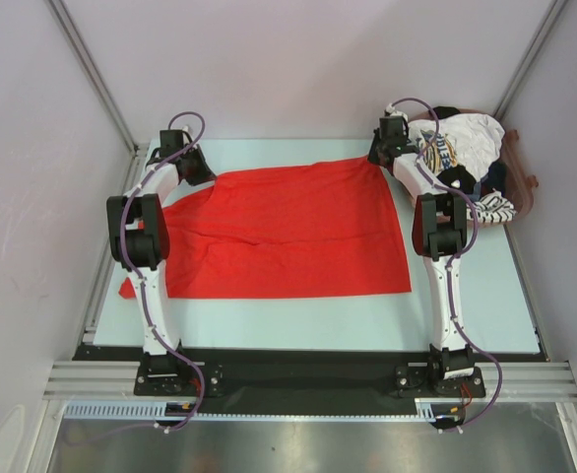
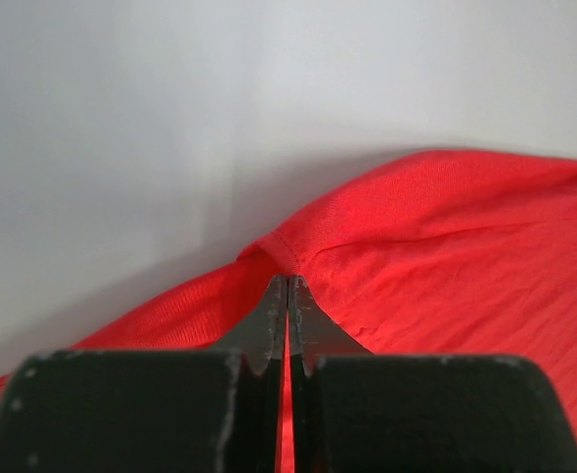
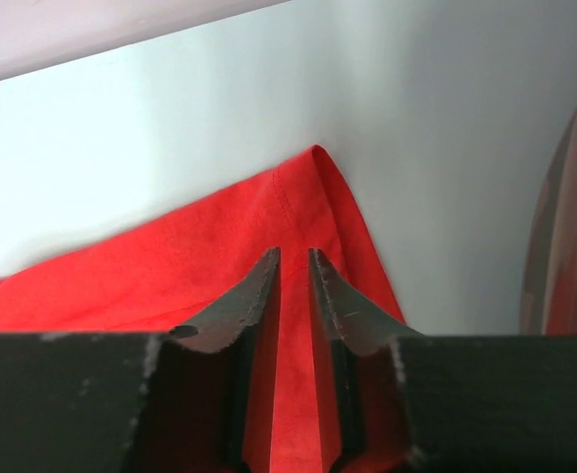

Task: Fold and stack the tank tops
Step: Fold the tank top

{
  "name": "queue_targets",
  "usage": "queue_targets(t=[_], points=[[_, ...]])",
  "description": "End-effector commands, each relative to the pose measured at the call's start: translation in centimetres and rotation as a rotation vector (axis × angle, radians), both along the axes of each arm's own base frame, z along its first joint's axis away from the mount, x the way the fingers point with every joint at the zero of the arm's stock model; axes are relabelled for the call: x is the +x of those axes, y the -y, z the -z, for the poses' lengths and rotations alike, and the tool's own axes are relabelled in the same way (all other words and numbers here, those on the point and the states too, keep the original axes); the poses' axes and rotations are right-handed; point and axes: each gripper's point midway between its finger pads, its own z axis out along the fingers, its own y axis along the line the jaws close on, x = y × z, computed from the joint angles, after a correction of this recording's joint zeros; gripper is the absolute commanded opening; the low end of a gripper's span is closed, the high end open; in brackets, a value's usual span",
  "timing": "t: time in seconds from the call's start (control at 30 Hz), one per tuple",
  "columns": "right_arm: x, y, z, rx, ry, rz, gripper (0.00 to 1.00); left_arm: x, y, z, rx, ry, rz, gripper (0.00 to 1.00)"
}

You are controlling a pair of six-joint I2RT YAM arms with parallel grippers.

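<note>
The red tank top [image 1: 288,236] lies spread over the middle of the table. My left gripper [image 1: 205,175] is at its far left corner; in the left wrist view the gripper [image 2: 288,278] is shut on a pinch of the red cloth [image 2: 446,256], which rises to the tips. My right gripper [image 1: 375,156] is at the far right corner. In the right wrist view its jaws [image 3: 293,254] stand a narrow gap apart over the red cloth [image 3: 170,266], whose corner lies flat beyond the tips. The white printed top [image 1: 456,143], the striped top [image 1: 493,205] and a dark one [image 1: 490,177] are piled at the far right.
The pile lies in a brownish basket [image 1: 525,182] at the table's far right corner, close to the right arm; its rim shows in the right wrist view [image 3: 564,246]. Frame posts and grey walls close in the table on three sides.
</note>
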Motion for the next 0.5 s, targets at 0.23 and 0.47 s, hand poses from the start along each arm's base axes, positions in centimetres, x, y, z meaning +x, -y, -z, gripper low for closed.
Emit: queue_targets(t=[0.23, 0.47], points=[[-0.1, 1.3, 1.3, -0.114, -0.027, 0.034, 0.33, 1.0, 0.4, -2.9, -0.005, 0.077, 0.024, 0.0], [-0.3, 1.2, 3.1, -0.16, -0.08, 0.034, 0.33, 0.9, 0.5, -2.9, -0.004, 0.074, 0.028, 0.0]])
